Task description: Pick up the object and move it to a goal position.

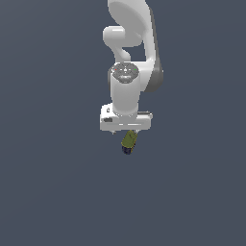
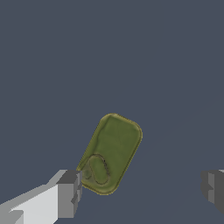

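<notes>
The object (image 1: pixel 129 141) is a small olive-green piece with a dark navy end, lying on the grey floor just below the white hand in the exterior view. In the wrist view the object (image 2: pixel 110 153) shows as a flat, rounded olive-green slab with an oval mark near one end. My gripper (image 2: pixel 141 190) is open, its jaws spread wide. One finger (image 2: pixel 68 194) sits right beside the object's marked end, and the other finger (image 2: pixel 213 186) stands well apart from it. In the exterior view the gripper (image 1: pixel 126 131) hangs directly over the object, fingertips mostly hidden by the hand.
The plain dark grey floor (image 1: pixel 57 182) stretches out all around. The white arm (image 1: pixel 129 43) rises straight up from the hand.
</notes>
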Controlling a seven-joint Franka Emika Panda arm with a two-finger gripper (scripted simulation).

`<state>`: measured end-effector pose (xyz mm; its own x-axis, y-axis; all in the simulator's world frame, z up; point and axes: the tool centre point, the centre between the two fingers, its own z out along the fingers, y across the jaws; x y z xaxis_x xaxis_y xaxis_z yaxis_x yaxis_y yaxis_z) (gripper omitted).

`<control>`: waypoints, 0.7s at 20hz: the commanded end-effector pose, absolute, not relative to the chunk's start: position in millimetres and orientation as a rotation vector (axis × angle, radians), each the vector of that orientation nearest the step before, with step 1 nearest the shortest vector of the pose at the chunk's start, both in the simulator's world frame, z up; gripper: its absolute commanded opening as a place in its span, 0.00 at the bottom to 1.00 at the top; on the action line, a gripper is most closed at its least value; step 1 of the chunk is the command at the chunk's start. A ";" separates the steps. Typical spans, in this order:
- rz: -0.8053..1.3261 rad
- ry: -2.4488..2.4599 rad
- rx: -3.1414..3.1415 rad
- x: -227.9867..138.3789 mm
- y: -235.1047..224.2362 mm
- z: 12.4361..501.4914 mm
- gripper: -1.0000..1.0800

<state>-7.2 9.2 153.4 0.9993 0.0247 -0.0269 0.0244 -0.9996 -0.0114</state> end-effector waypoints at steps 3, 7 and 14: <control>0.046 -0.039 -3.129 -7.8 8.9 152.9 0.96; 0.072 -0.047 -3.119 -12.3 6.7 149.8 0.96; 0.090 -0.052 -3.112 -15.3 5.3 147.7 0.96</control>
<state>-15.3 5.1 147.5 0.9978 0.0335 -0.0575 0.0319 -0.9991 -0.0284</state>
